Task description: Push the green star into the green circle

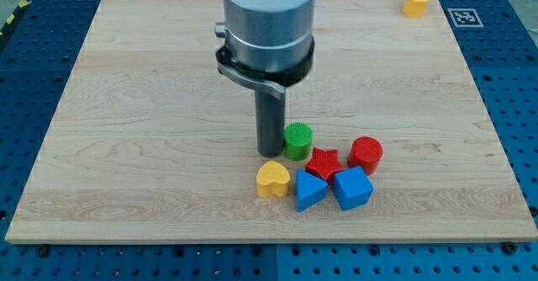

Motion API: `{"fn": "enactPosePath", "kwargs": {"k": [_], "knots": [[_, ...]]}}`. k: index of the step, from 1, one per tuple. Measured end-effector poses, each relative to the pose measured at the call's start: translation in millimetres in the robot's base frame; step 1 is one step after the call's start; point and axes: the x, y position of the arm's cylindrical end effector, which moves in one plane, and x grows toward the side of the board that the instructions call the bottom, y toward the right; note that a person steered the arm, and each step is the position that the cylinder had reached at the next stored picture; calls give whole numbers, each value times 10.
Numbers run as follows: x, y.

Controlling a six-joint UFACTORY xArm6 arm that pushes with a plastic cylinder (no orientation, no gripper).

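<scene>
My tip rests on the wooden board just left of the green circle, touching or nearly touching its left side. No green star shows in the view; the arm's wide grey body may hide part of the board behind it. The green circle stands at the upper left of a tight cluster of blocks in the lower middle of the board.
The cluster also holds a red star, a red circle, a blue cube, a blue triangle and a yellow heart. An orange block sits at the board's top right corner. The board lies on a blue pegboard.
</scene>
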Motion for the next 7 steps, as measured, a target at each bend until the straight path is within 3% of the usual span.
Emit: {"fn": "enactPosePath", "kwargs": {"k": [1,2,3,6,7], "knots": [[-70,-74],[-454,-427],[-1012,-688],[-2793,-711],[-2891,-724]]}}
